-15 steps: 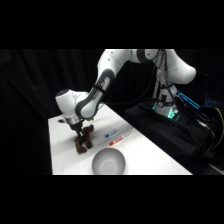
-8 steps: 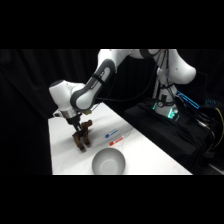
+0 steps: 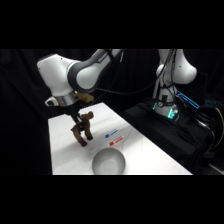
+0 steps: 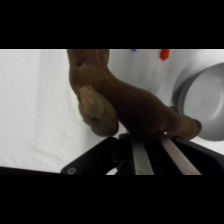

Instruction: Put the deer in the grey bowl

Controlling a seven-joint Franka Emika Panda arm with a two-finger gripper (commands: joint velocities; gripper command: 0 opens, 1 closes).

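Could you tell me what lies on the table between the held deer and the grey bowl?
Nothing: in the side view only bare white table separates the deer in the gripper from the grey bowl.

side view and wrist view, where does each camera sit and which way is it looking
Side view: fixed beside the table, looking across and down; shows the arm and its gripper on the deer.
Wrist view: on the wrist, looking past the fingers at the deer.
Both show the deer, grey bowl and table.
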